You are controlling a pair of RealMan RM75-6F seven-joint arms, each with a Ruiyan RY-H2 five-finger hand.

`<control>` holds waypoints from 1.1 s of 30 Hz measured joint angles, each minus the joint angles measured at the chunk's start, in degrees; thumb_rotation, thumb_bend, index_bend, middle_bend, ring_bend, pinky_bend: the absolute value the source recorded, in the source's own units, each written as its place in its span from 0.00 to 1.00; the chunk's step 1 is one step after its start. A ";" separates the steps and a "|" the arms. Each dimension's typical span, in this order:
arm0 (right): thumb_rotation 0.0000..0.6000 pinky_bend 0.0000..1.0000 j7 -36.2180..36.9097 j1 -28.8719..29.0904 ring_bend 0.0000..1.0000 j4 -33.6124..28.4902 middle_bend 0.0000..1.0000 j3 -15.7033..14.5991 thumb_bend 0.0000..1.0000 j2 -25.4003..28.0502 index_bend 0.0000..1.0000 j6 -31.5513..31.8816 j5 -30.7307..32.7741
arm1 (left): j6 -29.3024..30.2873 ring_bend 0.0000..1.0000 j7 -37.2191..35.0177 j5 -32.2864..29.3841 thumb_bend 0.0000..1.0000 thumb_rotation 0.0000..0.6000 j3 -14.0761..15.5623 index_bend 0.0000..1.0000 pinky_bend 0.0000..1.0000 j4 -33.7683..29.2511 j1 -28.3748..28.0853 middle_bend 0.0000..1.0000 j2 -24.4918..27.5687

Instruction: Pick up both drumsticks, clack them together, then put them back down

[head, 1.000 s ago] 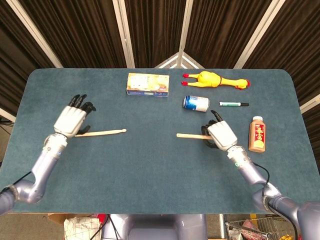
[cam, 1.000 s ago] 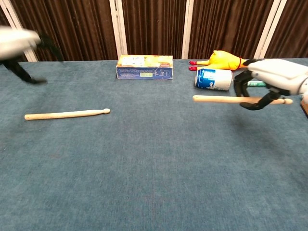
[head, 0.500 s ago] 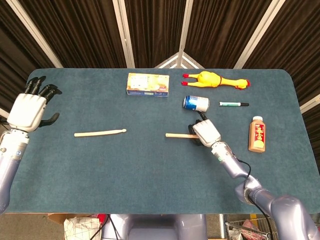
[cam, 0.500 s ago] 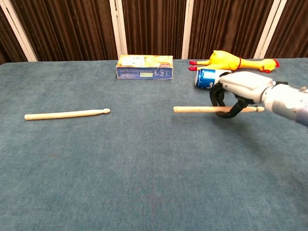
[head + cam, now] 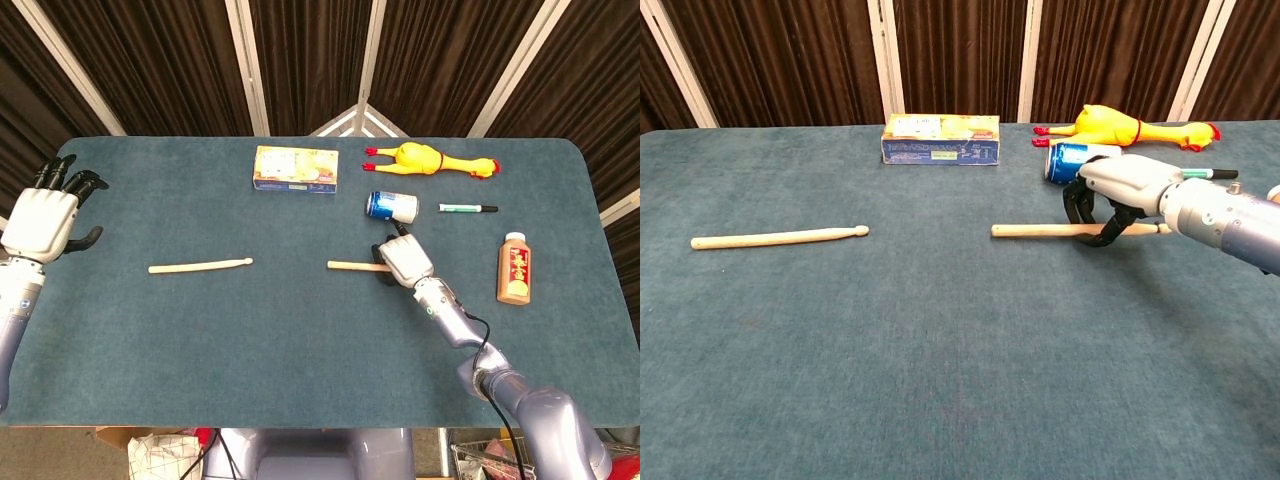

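Note:
One wooden drumstick (image 5: 200,265) (image 5: 780,237) lies flat on the blue table (image 5: 300,340), left of centre, with nothing touching it. My left hand (image 5: 45,215) hovers at the table's far left edge, well away from that stick, fingers spread and empty; the chest view does not show it. My right hand (image 5: 403,258) (image 5: 1110,195) grips the second drumstick (image 5: 350,265) (image 5: 1030,231) near its middle, fingers curled around it. This stick lies level, pointing left, at or just above the table surface.
Along the back stand a yellow and blue box (image 5: 295,168), a rubber chicken (image 5: 430,160) and a blue can (image 5: 392,206) on its side. A marker (image 5: 467,208) and a brown bottle (image 5: 514,268) lie right of my right hand.
My left hand has pulled away to the far left, leaving its drumstick on the table. My right hand has carried its drumstick leftward and lower.

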 measured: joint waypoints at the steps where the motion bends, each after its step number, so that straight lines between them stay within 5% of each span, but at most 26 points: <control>1: 1.00 0.06 -0.31 -0.05 0.37 0.02 0.58 0.06 0.47 -0.03 0.66 0.00 0.13 | -0.01 0.00 -0.05 -0.03 0.40 1.00 0.04 0.28 0.00 0.10 -0.05 0.20 -0.09; 20: 1.00 0.06 -7.44 -0.95 0.33 -5.77 0.51 2.05 0.47 2.63 0.56 -1.49 4.06 | 0.45 0.00 1.03 -1.07 0.40 1.00 0.63 0.28 0.00 -1.44 -0.24 0.19 0.48; 33: 1.00 0.06 -12.51 -1.71 0.28 -10.58 0.37 3.18 0.47 4.89 0.47 -3.29 7.12 | 0.63 0.00 1.16 -1.53 0.40 1.00 0.86 0.28 0.00 -1.88 -0.28 0.19 0.77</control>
